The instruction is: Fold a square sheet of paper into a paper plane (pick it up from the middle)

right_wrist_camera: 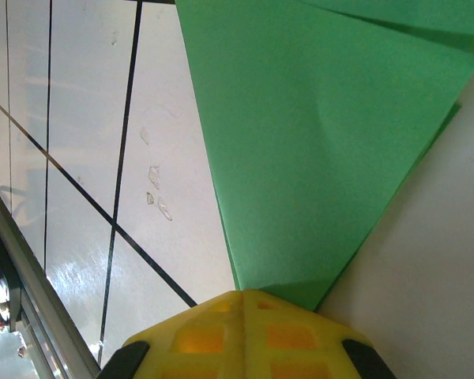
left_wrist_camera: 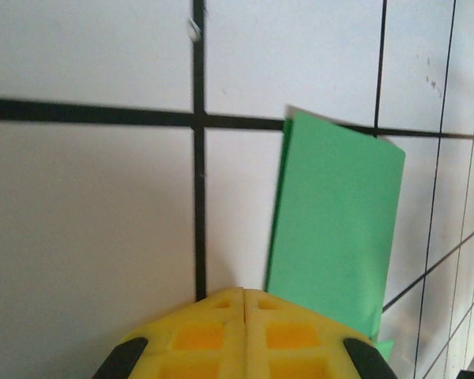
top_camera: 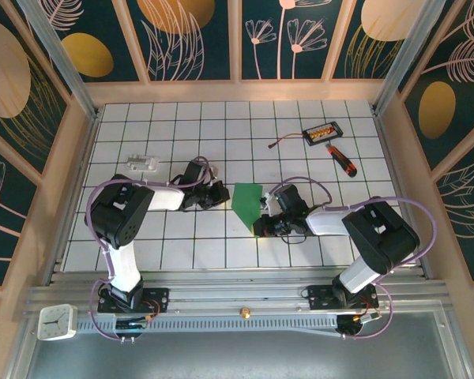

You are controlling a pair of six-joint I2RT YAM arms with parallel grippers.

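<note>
**Top view.** The paper (top_camera: pixel 247 204), creased to a narrow green shape with a slanted lower end, lies flat on the table (top_camera: pixel 182 126) between the two arms. The left gripper (top_camera: pixel 223 195) sits just beside its left edge, and the right gripper (top_camera: pixel 262 226) is at its lower right corner. You may read this as the two closed tips bracketing the sheet, probably so that one steadies it while the other presses a crease. Well apart at the far right, there is a black battery pack with an orange label, with a screwdriver (top_camera: pixel 341 159) lying near it. Neither belongs to the fold.

**Left wrist view.** The yellow fingers (left_wrist_camera: pixel 197 335) are closed pad to pad, with nothing between them. The paper (left_wrist_camera: pixel 336 213) lies flat on the tiles just right of the seam. Its near end passes below the right-hand finger, and you cannot tell whether that finger touches it.

**Right wrist view.** These fingers (right_wrist_camera: pixel 205 335) are likewise shut tight. The paper (right_wrist_camera: pixel 316 134) narrows to a corner that ends at the tips, and a second layer overlaps it at the top right. You cannot tell whether the corner is nipped or merely pinned to the table. The folding looks at an early stage, with no dart formed yet.
</note>
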